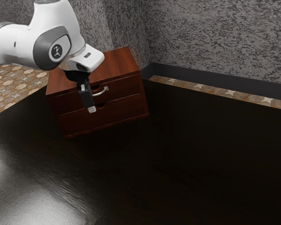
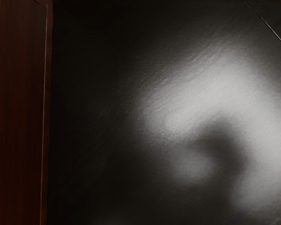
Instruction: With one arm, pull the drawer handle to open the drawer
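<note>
Dark table [image 1: 187,178] bearing a wooden drawer cabinet [image 1: 124,63]; claw [image 1: 91,108] just beside the upper handle [image 1: 101,91], open or closed indiscernible.

Arm [image 1: 23,44] stretched fwd, end effector [image 1: 91,108] pointing approx. straight down.

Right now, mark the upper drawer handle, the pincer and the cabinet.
upper drawer handle [image 1: 101,91]: exterior view, curved metal bar.
pincer [image 1: 90,106]: exterior view, black lower end.
cabinet [image 1: 122,61]: exterior view, top face.
</note>
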### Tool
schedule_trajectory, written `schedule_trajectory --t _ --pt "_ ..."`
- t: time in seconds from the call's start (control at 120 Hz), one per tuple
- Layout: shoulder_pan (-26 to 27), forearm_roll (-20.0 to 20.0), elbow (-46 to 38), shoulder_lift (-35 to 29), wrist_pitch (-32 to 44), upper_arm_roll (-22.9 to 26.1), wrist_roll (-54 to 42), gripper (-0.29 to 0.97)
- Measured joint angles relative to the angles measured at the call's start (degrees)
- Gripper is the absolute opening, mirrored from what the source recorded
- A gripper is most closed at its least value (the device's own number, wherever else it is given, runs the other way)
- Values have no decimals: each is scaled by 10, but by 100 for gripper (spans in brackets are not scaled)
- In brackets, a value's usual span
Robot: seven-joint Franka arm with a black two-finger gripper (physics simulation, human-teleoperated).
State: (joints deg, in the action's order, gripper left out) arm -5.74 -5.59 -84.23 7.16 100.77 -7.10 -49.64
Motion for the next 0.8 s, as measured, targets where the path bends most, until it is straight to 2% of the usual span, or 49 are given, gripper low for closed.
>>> schedule_trajectory --t 0.325,0.8 --pt "-7 -11 3 39 71 -2 -31 68" --pt "-16 -14 43 95 115 -8 -70 68"
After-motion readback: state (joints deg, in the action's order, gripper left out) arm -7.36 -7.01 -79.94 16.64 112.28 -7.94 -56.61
